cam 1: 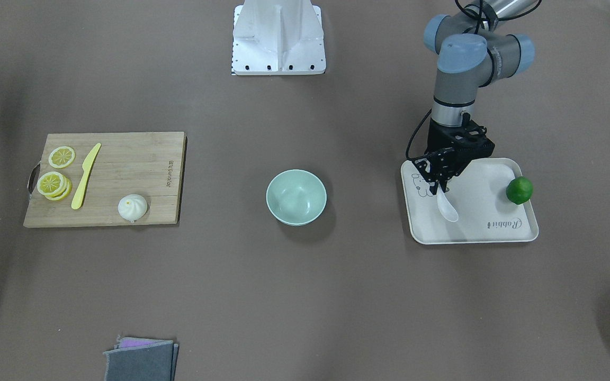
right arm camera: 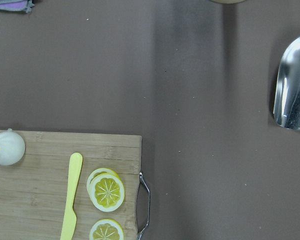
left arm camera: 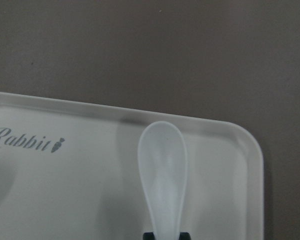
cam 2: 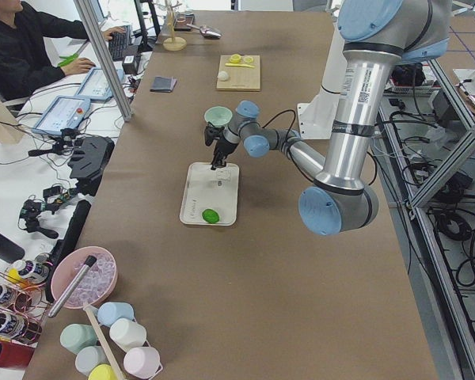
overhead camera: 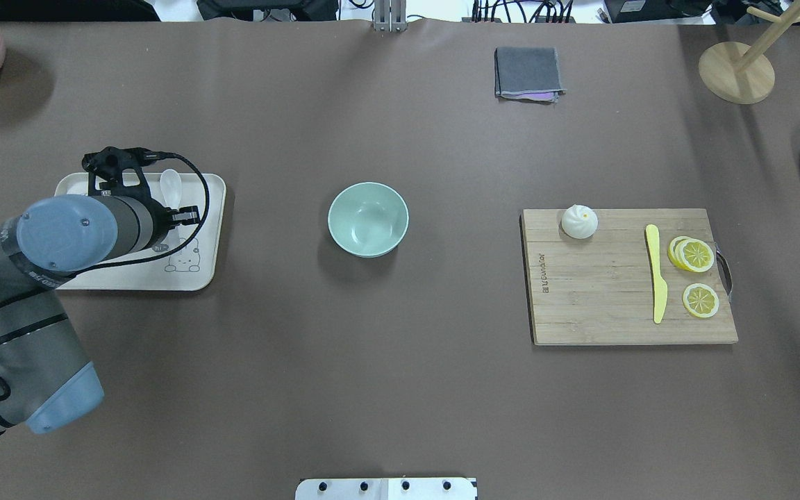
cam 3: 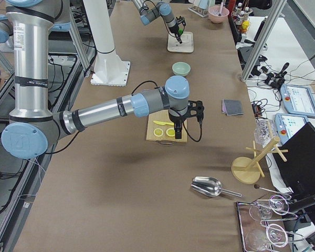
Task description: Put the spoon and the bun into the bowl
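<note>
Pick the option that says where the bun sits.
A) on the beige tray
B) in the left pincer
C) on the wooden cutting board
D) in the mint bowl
C: the bun lies on the wooden cutting board near the yellow knife; the bowl is empty, and the left pincer grips the spoon at the tray.

Bare tabletop (cam 1: 368, 211) between tray (cam 1: 474, 233) and bowl (cam 1: 296, 197), knife (cam 1: 86, 176) and lemon slices (cam 1: 53, 183) beside bun (cam 1: 132, 207)
</note>
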Tool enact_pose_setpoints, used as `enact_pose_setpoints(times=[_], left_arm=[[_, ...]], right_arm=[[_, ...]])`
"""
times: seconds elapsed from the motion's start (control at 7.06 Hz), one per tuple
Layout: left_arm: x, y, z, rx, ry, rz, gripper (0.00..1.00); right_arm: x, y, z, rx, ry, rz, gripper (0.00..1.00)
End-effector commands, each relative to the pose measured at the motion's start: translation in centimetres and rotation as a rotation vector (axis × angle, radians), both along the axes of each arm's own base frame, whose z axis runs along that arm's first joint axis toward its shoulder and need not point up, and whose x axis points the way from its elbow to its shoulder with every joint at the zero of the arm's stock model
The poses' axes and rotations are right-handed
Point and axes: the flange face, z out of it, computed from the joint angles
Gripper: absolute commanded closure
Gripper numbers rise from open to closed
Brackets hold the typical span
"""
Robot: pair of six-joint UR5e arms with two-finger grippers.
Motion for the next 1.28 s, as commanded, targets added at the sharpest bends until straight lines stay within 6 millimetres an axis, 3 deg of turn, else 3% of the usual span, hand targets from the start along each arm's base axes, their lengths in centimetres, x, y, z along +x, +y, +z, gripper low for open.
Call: enact_pose_setpoints(times=[0.0, 0.14, 0.28, 0.42, 0.85, 0.99, 1.13], left_arm=[[2.7, -1.6, -8.9, 0.003, 0.030, 0.012, 1.00], [4.3, -1.3, -13.4, -0.001, 0.040, 0.024, 1.00], [6.6, 0.5, -14.3, 0.010, 0.047, 0.065, 1.00], [7.8, 1.3, -16.2, 0.017, 0.056, 0.084, 1.00], [10.5, 3.2, -18.4, 0.021, 0.059, 0.130, 1.00], [12.4, 3.5, -19.0, 0.018, 0.054, 0.146, 1.00], [12.8, 3.2, -19.5, 0.030, 0.050, 0.133, 1.00]], right_arm=[[-2.9, -0.9, -0.9, -0.052, 0.045, 0.035, 0.00], [-6.0, -1.9, -2.8, -0.068, 0.055, 0.042, 0.00], [-9.5, -2.4, -4.2, -0.077, 0.089, 0.052, 0.00], [-13.9, -3.0, -6.8, -0.104, 0.103, 0.091, 0.00], [-27.6, -1.1, -13.2, -0.166, 0.104, 0.147, 0.00], [-30.9, -1.3, -14.0, -0.159, 0.119, 0.151, 0.00], [-33.5, -2.9, -14.3, -0.163, 0.134, 0.149, 0.00]])
